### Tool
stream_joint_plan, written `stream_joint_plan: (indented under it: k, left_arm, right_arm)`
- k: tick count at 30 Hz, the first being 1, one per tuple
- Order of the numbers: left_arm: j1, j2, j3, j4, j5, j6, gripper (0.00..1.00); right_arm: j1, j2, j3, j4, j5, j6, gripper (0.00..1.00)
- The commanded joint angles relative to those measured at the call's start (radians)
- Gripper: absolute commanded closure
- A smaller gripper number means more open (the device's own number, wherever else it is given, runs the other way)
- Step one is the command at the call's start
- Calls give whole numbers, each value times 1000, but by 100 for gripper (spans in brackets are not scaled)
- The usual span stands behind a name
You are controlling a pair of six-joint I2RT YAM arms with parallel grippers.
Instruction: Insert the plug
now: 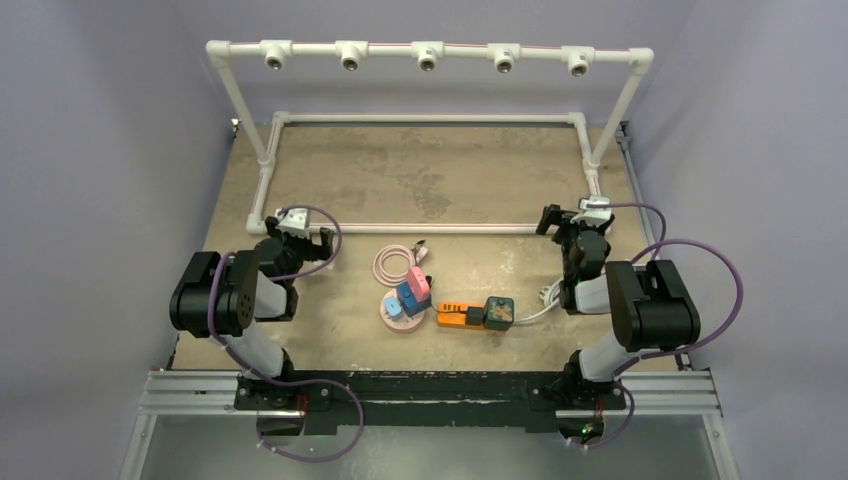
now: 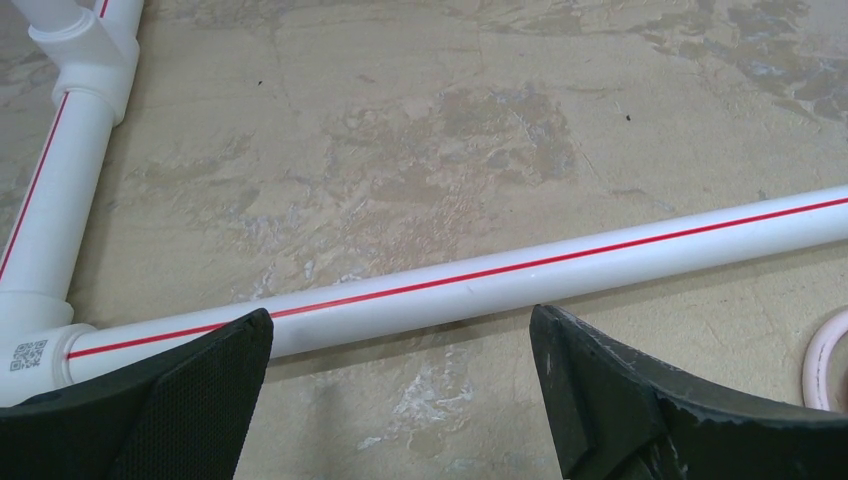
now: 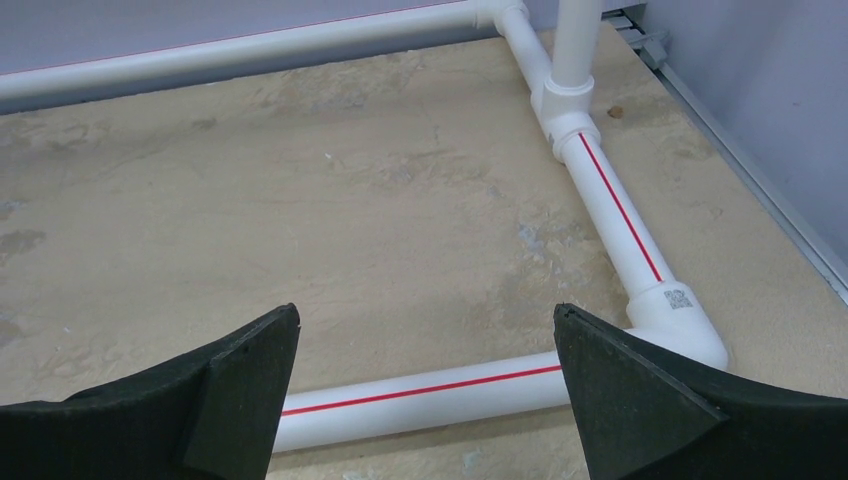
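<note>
Left tool (image 2: 400, 340) and right tool (image 3: 425, 335) both hang spread and empty above the white pipe frame (image 2: 500, 278), the orange power strip (image 1: 458, 317) lying on the worktop (image 1: 450, 180) between them.

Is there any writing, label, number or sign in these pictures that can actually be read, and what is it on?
No words or numbers can be read.
A QR square on the left pipe elbow: pattern only, no letters.
A second QR square on the right pipe elbow: pattern only.
The orange power strip: any print is too small to read.
</note>
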Motion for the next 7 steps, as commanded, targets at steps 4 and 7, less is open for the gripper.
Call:
stream_joint_plan:
  k: [4,7]
  left_arm:
    - [-12,0,23,41,-15,-11,1]
    - [-13,-4,20,45,-19,-12,1]
  right_arm:
    - [-2,-7,-9,78,-11,-10,1]
    - [-2,-6,-9,78,-11,-10,1]
